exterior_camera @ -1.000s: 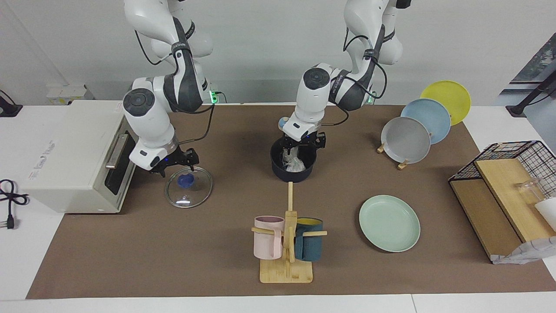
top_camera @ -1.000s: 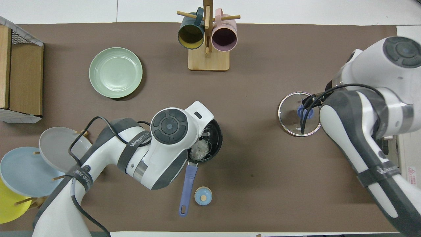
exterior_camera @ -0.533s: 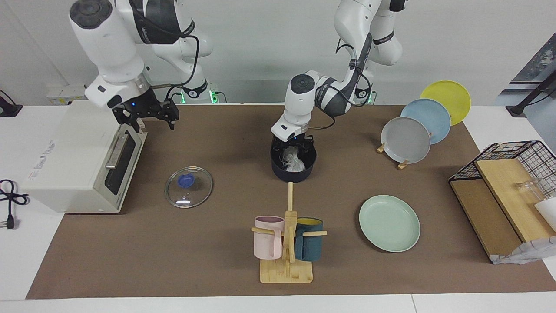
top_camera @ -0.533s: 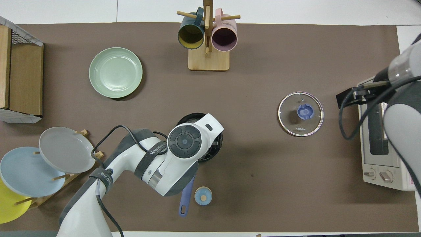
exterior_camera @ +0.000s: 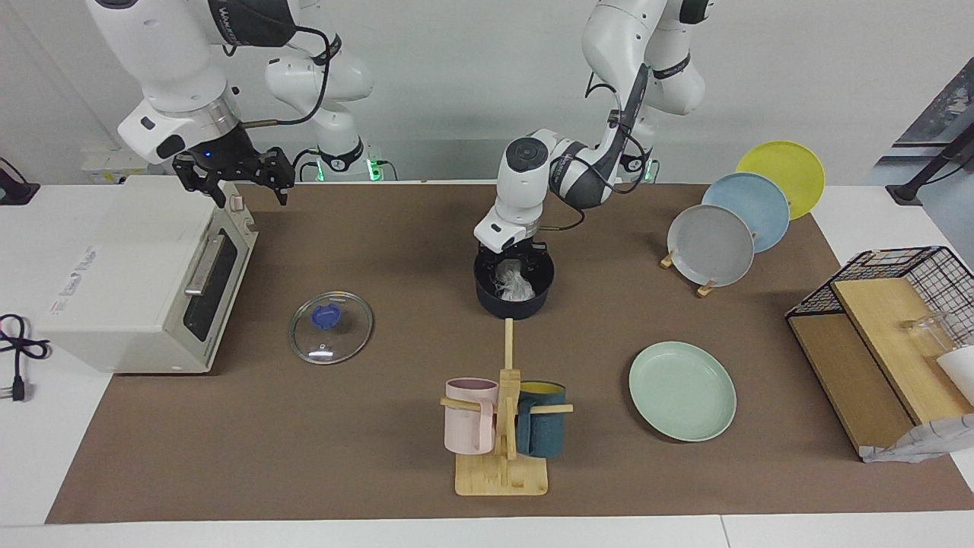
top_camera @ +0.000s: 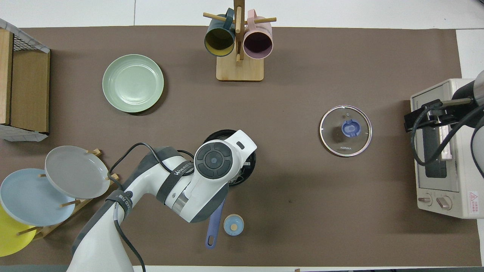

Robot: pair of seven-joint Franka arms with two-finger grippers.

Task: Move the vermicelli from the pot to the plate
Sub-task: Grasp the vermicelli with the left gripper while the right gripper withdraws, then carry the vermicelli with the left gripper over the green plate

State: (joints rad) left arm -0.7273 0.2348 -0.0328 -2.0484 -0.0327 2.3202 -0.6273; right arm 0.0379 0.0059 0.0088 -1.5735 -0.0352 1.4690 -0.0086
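Note:
The dark navy pot (exterior_camera: 514, 300) stands mid-table, its blue handle (top_camera: 214, 223) pointing toward the robots. The white vermicelli (exterior_camera: 516, 285) lies inside it. My left gripper (exterior_camera: 512, 257) reaches down into the pot, right at the top of the clump. In the overhead view the left arm covers most of the pot (top_camera: 251, 166) and all of the noodles. The mint-green plate (exterior_camera: 682, 390) lies bare, farther from the robots and toward the left arm's end; it also shows in the overhead view (top_camera: 133, 83). My right gripper (exterior_camera: 247, 190) hangs open and empty over the toaster oven.
The glass lid (exterior_camera: 331, 327) with a blue knob lies flat near the toaster oven (exterior_camera: 129, 274). A mug rack (exterior_camera: 502, 426) stands farther out than the pot. Grey, blue and yellow plates lean in a rack (exterior_camera: 711, 245). A wire basket (exterior_camera: 890, 304) and a small blue cap (top_camera: 233, 224) are also here.
My right gripper has left the glass lid, risen and moved over the toaster oven. My left gripper has come down into the pot, and its arm has shifted a little.

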